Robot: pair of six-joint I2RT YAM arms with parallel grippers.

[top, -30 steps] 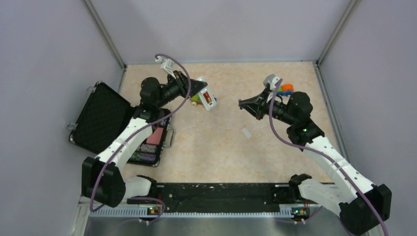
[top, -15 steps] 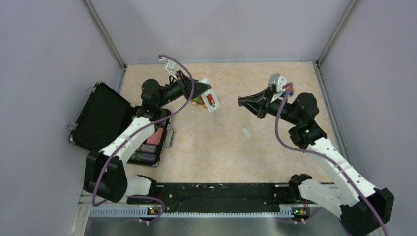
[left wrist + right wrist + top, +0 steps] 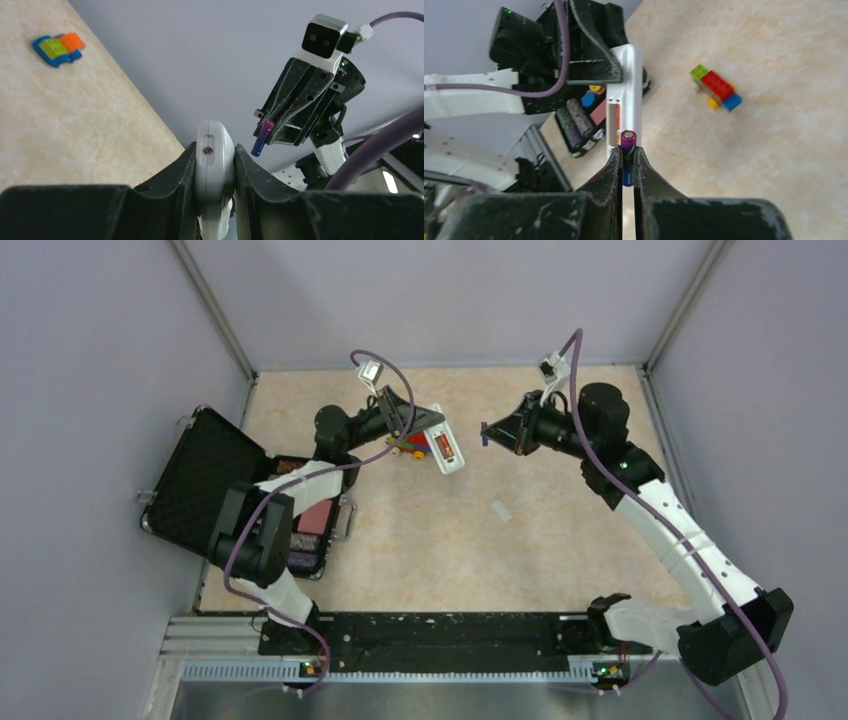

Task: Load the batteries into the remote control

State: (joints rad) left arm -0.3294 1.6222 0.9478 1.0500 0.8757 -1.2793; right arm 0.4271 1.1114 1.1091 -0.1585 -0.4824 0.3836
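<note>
My left gripper [image 3: 428, 432] is shut on the white remote control [image 3: 443, 448], held in the air with its open back facing the top camera. A red-orange battery [image 3: 444, 449] sits in its compartment. From the left wrist, the remote's end [image 3: 214, 160] is clamped between both fingers [image 3: 214, 150]. My right gripper [image 3: 488, 436] is shut on the blue-purple battery [image 3: 628, 142], whose purple tip sticks out past the fingertips [image 3: 628, 152]. The battery is held crosswise, a short gap from the remote. The left wrist view also catches that battery [image 3: 262, 138].
A small white cover piece [image 3: 501, 509] lies on the table. The brick toy car [image 3: 716, 88] stands below the remote. An open black case [image 3: 215, 480] with poker chips [image 3: 574, 125] is at the left. A blue, green and orange toy piece [image 3: 59, 46] lies at the far right.
The right arm has lifted, the left has sunk a little, and it has swung toward the right one. The remote has moved right toward the blue-purple battery, so the gap between them has shrunk.
</note>
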